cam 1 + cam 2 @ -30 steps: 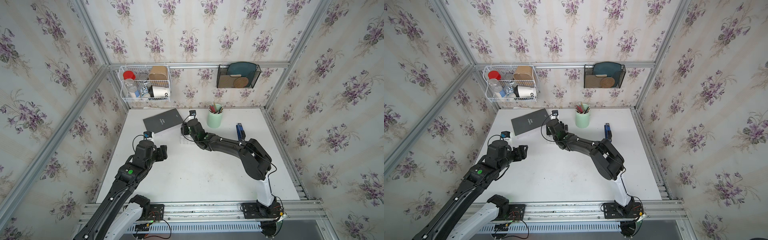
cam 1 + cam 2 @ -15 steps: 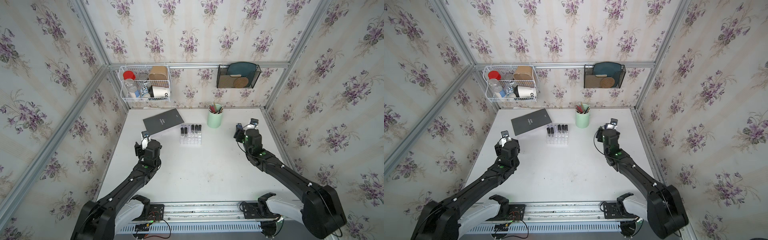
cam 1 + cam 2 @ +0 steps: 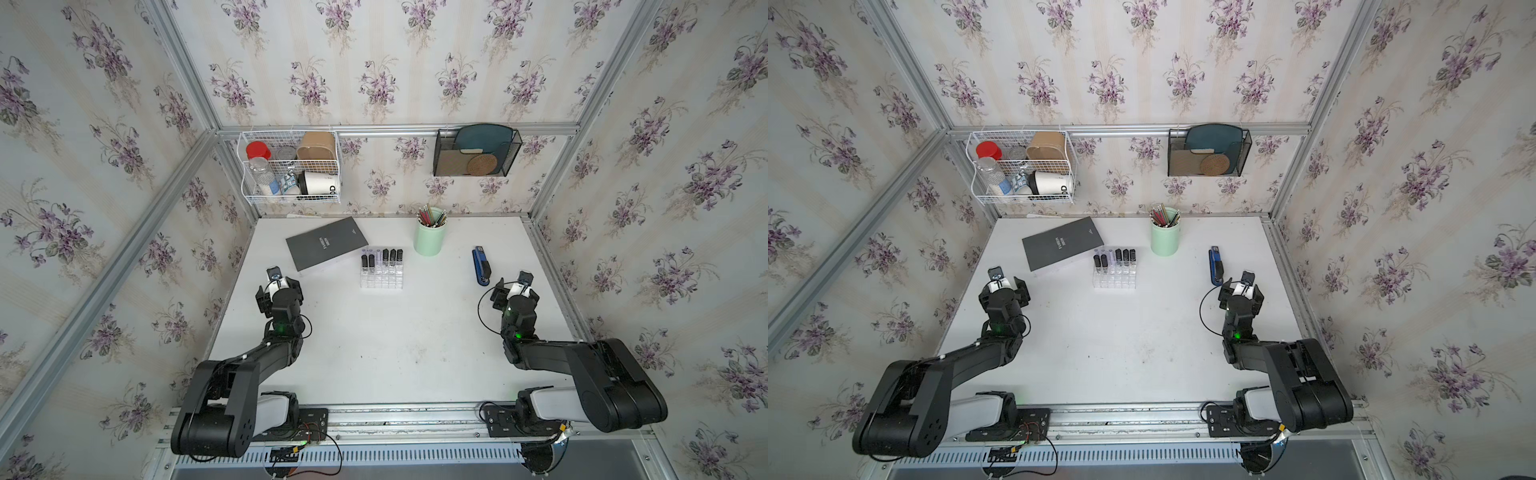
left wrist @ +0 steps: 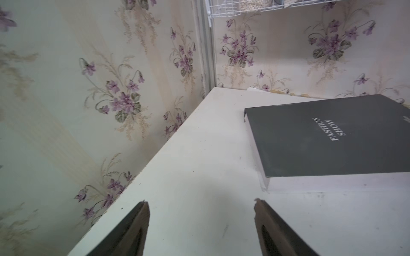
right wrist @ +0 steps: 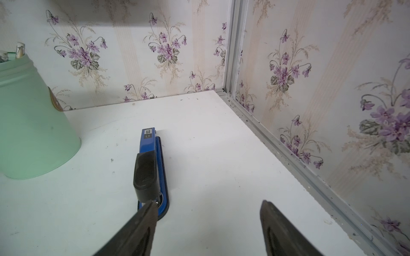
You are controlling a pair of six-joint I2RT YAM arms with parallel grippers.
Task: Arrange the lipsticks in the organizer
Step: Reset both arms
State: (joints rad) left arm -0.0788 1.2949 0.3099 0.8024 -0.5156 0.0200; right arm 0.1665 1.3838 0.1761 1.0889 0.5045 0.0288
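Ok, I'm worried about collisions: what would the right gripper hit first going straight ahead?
Probably the stapler, lying just ahead of the right gripper, off to one side. The height is unclear, so it might pass over.

The clear organizer (image 3: 381,277), a small box of square cells, stands flat on the table. It lies ahead of and between the left gripper (image 4: 200,202) and the right gripper (image 5: 208,202), well apart from both. The lipsticks (image 3: 385,257) stand upright in its cells farthest from the grippers. 3 glossy black tubes (image 3: 392,257) are side by side toward the right gripper's side, with 2 more toward the left. Faint pale lilac tubes (image 3: 378,254) stand beside and behind these.
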